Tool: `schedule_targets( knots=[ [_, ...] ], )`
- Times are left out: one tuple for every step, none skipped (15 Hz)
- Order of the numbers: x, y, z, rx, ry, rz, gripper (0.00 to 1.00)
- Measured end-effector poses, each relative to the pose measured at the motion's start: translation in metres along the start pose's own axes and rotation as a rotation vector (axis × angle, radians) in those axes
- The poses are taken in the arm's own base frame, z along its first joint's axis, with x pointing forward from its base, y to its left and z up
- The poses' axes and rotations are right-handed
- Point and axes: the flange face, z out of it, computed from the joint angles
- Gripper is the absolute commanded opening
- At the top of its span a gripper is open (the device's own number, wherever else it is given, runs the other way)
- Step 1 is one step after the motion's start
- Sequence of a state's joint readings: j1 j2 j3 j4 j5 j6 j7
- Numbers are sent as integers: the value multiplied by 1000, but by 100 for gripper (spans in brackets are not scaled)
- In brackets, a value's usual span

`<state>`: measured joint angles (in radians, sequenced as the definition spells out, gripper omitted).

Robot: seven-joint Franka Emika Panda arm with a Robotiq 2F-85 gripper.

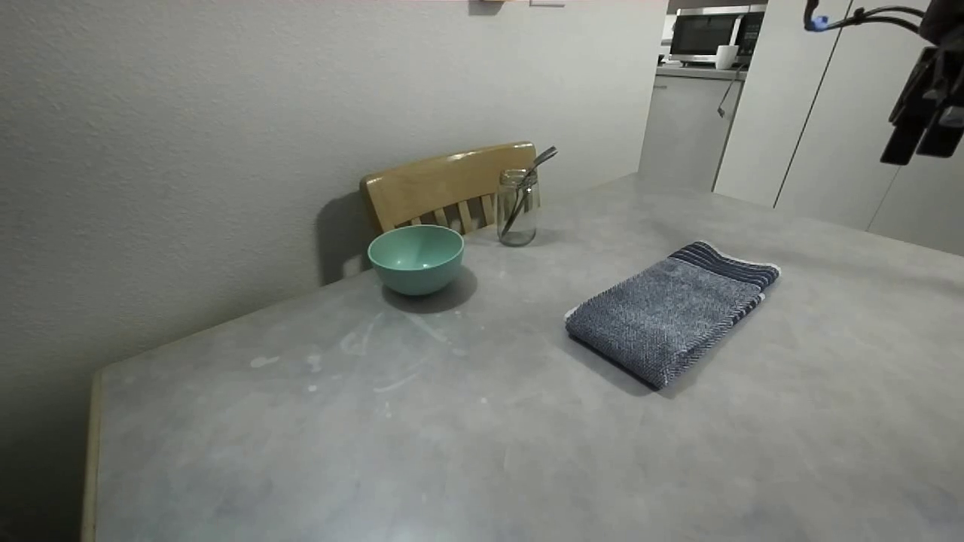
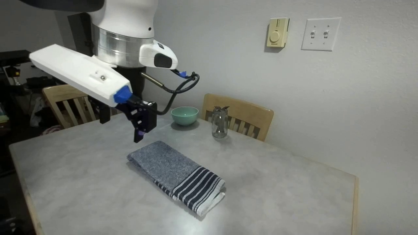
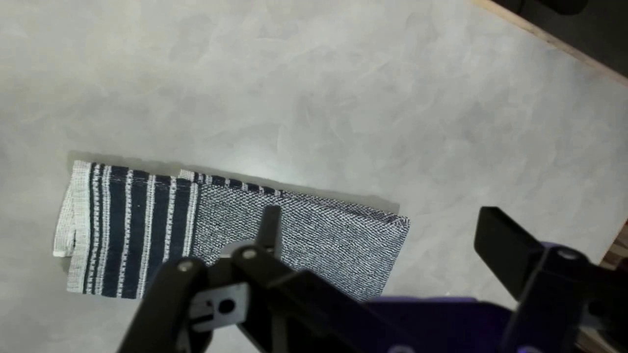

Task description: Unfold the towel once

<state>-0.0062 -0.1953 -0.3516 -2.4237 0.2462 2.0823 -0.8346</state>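
Pointing its striped end away from the teal bowl (image 1: 416, 272), the folded towel (image 1: 666, 316) lay flat on the table (image 1: 301, 467), in an exterior view to the right of the bowl and well apart from it. Its long axis ran from a plain end, nearer the bowl, to dark bands and a white hem farther off.

The wrist view, looking down, showed most plainly a lower layer jutting past that hem and a second set of bands peeping out along one long side. It also caught the pincer (image 3: 380, 215), its jaws spread wide apart; both exterior views had it hanging above table height, separate from the towel. The robot arm (image 2: 125, 19) hung above and left of the bowl in an exterior view, which also showed whole a beige dial box (image 2: 278, 32) and a switch plate (image 2: 321, 34) on the wall (image 2: 375, 114) right of the bowl, and a slatted chair (image 2: 58, 93) to its left. A microwave (image 1: 702, 36), with a white mug (image 1: 727, 57) in front, appeared only in an exterior view, beyond the bowl and to its right.

The table was mottled grey, with pale smears and spots in front of the bowl and a light wood edging (image 3: 547, 36). Near the bowl stood a glass jar (image 1: 518, 226) of metal utensils (image 1: 546, 156), with a wooden chair (image 1: 452, 177) behind.
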Motion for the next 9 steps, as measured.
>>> schedule_targets(
  knots=[
    [0,0,-1,0,0,-1,100],
    [0,0,-1,0,1,-1,100],
    [1,0,-2,-1,1,-2,100],
    [1,0,-2,-1,2,-2,100],
    [1,0,-2,-1,2,-2,100],
    [1,0,-2,-2,1,-3,100],
    [2,-1,-2,-6,2,0,100],
    [2,0,-2,-13,6,6,100],
    [3,0,-3,-26,12,12,100]
  ],
)
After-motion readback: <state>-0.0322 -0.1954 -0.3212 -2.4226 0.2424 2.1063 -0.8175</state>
